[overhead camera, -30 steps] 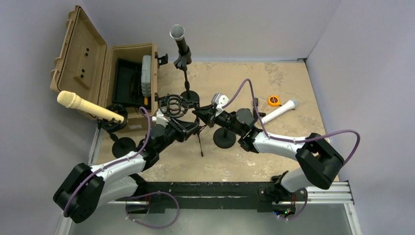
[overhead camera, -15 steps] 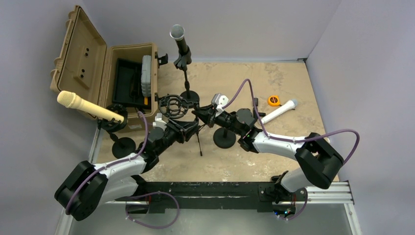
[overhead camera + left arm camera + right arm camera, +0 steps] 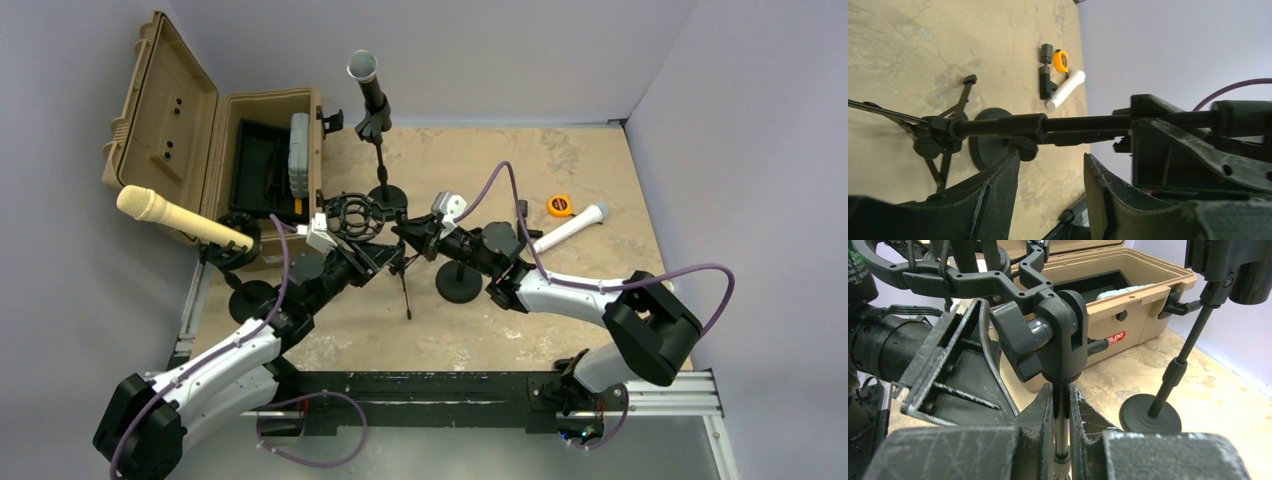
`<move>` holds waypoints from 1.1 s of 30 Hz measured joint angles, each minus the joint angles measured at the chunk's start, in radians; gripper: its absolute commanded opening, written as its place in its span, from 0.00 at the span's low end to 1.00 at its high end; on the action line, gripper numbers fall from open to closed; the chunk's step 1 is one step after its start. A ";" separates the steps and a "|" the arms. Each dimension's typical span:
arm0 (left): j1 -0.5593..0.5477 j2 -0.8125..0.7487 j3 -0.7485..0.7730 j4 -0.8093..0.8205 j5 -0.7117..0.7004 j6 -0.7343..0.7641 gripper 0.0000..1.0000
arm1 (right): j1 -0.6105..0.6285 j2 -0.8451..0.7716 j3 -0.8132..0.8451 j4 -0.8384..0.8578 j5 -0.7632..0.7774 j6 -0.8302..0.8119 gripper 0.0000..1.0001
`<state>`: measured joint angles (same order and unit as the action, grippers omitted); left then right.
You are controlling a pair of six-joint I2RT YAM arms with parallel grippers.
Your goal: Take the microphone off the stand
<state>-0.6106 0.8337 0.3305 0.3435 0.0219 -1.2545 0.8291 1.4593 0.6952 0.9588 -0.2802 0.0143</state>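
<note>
Right gripper (image 3: 1062,395) clamped tight on pole (image 3: 1061,420) under shock mount (image 3: 355,214), table centre. Left gripper (image 3: 1050,160) gaped, empty, just beside pole. Mic in mount not discernible. Black mic (image 3: 367,85) stood at 12 o'clock, beige mic (image 3: 172,216) at 9. Judged rigid, smooth: grasp mid-barrel.

One camera looks down on the whole worktop (image 3: 580,170) from high behind me. My wrist cameras look out past my jaws, very close, and both see the stand pole (image 3: 1083,121).
</note>
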 measured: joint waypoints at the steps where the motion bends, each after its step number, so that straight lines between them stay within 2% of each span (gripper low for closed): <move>1: 0.000 0.008 0.004 -0.004 0.000 0.024 0.47 | 0.000 0.000 0.000 0.000 0.000 0.000 0.00; 11: 0.000 0.116 0.004 0.035 -0.003 0.136 0.45 | 0.000 0.000 0.000 0.000 0.000 0.000 0.00; 13: 0.000 0.135 0.005 0.053 -0.002 0.142 0.42 | 0.000 0.000 0.000 0.000 0.000 0.000 0.00; 18: 0.000 0.170 0.010 0.091 0.003 0.148 0.28 | -0.002 0.007 0.003 0.002 0.002 0.000 0.00; 23: 0.000 0.188 0.013 0.112 0.018 0.145 0.03 | -0.007 0.008 0.004 -0.002 0.008 0.003 0.00; 24: 0.000 0.195 0.016 0.113 0.024 0.137 0.00 | -0.008 0.008 0.004 -0.003 0.009 0.003 0.00; 28: 0.002 0.234 0.014 0.151 0.045 0.040 0.00 | -0.011 0.008 0.004 -0.009 0.013 0.001 0.00; 33: 0.003 0.337 -0.057 0.385 0.057 -0.215 0.00 | -0.012 0.008 0.003 -0.011 0.032 -0.007 0.00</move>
<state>-0.6079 1.1706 0.2737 0.7284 0.0788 -1.4696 0.8169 1.4670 0.6987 0.9474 -0.2481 0.0074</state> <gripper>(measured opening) 0.246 0.064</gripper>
